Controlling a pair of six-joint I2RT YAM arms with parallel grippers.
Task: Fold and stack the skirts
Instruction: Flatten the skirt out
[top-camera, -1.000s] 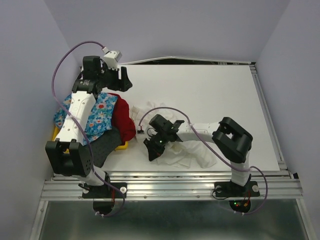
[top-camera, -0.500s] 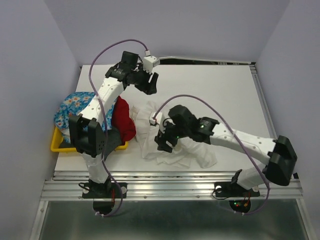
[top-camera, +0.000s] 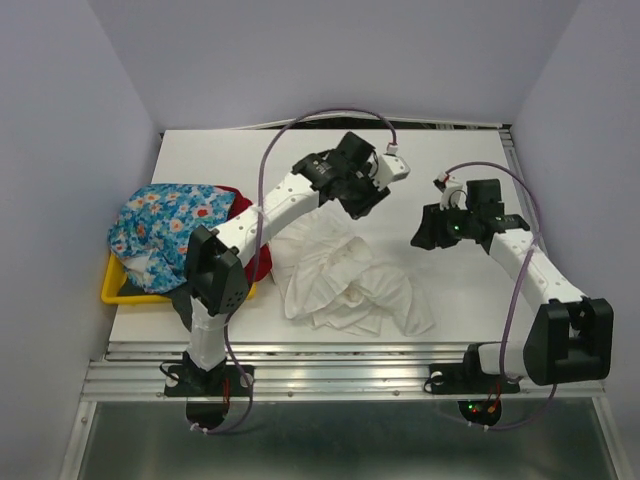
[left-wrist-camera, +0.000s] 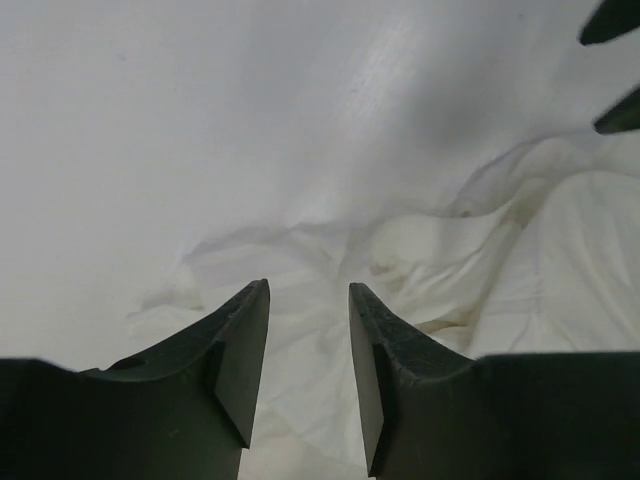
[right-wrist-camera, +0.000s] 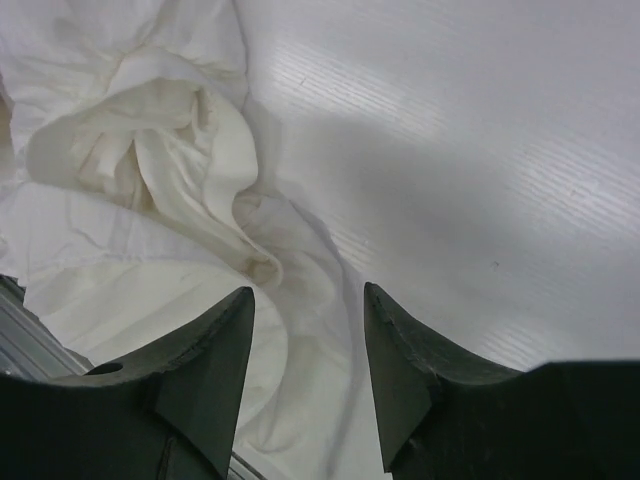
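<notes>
Left pincer (top-camera: 362, 200), released: jaws apart and empty, poised over the far margin of the thin white cloth skirt (top-camera: 345, 280), midway between the left and right edges of the white flat surface (top-camera: 450, 150). In the left wrist view, same pincer (left-wrist-camera: 305, 290) above a wrinkled fold of the skirt (left-wrist-camera: 420, 250), with bare surface beyond. Right pincer (top-camera: 425, 232), likewise released and empty, nearer the right edge, off the right side of the skirt. In the right wrist view, pincer (right-wrist-camera: 307, 295) above the border between the creased cloth (right-wrist-camera: 150, 150) and the bare surface. White skirt crumpled and unfolded, close to the near edge. At the left edge, shallow yellow plastic tray (top-camera: 112, 285) bearing a heap: blue skirt with red-and-white flower print (top-camera: 165, 225) uppermost, plain red skirt (top-camera: 243, 208) touching its right side, partly behind the left arm. Sliver of dark grey cloth (top-camera: 181, 297) beside that arm's elbow.
</notes>
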